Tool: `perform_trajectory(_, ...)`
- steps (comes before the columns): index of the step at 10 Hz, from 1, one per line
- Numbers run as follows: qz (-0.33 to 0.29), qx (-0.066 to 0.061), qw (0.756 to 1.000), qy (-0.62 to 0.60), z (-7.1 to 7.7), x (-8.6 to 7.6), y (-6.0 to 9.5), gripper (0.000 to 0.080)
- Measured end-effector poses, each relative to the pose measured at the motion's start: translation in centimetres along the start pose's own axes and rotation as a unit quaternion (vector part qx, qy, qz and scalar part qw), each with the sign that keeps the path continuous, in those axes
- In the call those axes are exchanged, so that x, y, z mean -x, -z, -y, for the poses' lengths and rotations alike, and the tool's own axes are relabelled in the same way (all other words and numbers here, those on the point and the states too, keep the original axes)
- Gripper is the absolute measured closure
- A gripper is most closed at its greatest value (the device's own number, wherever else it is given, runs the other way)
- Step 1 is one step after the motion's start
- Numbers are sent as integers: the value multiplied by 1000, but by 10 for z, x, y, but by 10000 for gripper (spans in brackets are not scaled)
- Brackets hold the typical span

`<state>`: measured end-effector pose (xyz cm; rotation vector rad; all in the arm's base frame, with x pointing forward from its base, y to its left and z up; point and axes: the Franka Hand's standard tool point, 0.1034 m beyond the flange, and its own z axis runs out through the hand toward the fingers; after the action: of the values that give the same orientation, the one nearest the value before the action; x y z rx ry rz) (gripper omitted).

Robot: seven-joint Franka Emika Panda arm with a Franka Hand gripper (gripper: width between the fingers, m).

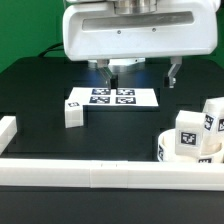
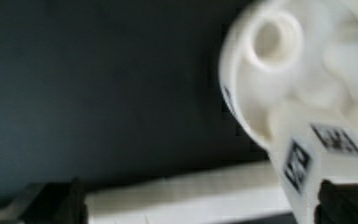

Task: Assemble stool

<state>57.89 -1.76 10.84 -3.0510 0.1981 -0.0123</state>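
Black table [image 1: 40, 88]: gripper [image 1: 140, 72] hangs wide open and empty near the rail, one leg block [image 1: 73, 112] by the marker board, round seat [image 1: 172, 150] with further leg blocks [image 1: 192, 130] close by.

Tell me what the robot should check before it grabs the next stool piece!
1. End effector open: ok, its fingers stand wide apart.
2. End effector empty: ok, nothing sits between the fingers.
3. Loose leg block free to grab: ok, it lies alone on the table beside the marker board.
4. Seat in sight: ok, at the exterior view's right, by the rail.
5. Other leg blocks on the seat or just next to it: ok, several are there.
6. Wrist view sharp: not ok, it is blurred.
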Motion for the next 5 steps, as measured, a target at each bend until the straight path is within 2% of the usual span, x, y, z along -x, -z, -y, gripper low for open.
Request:
perform_trajectory(1,12,-7,1000,14,-24,21,-6,151)
perform_trajectory(2,35,-17,999,2,-57,39,-13,151)
perform_trajectory(3,44,-15,999,-11,-72,44,-18,151)
perform_trajectory(5,33,-12,999,-6,-69,41,-18,151)
